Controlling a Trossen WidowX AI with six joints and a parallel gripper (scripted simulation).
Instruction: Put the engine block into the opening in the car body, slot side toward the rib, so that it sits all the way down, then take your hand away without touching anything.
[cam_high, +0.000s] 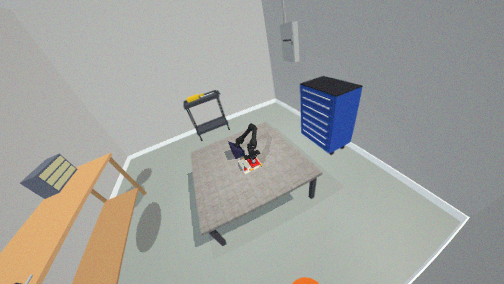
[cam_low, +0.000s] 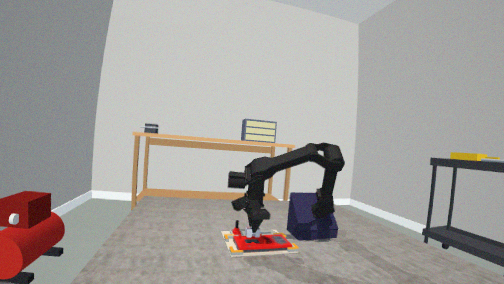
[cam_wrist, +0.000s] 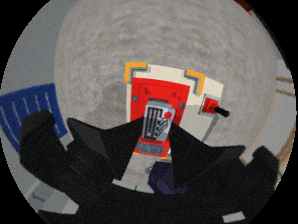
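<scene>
The grey engine block (cam_wrist: 157, 120) (cam_low: 248, 232) is between my gripper's fingers (cam_low: 251, 231), held over the red car body (cam_wrist: 152, 94) (cam_low: 260, 243) (cam_high: 253, 163). In the wrist view the block covers the middle of the body, low above or partly in the opening; I cannot tell how deep it sits. The car body lies on a pale board with orange corner marks (cam_wrist: 201, 92) (cam_low: 232, 247) on the table. The rib and the slot are hidden by the block and fingers.
A small red and black part (cam_wrist: 214, 108) lies on the board right of the car body. The arm's dark blue base (cam_low: 311, 222) stands just behind. A blue drawer cabinet (cam_high: 330, 113), a black cart (cam_high: 206, 114) and a wooden bench (cam_low: 210, 145) stand around the table (cam_high: 250, 195).
</scene>
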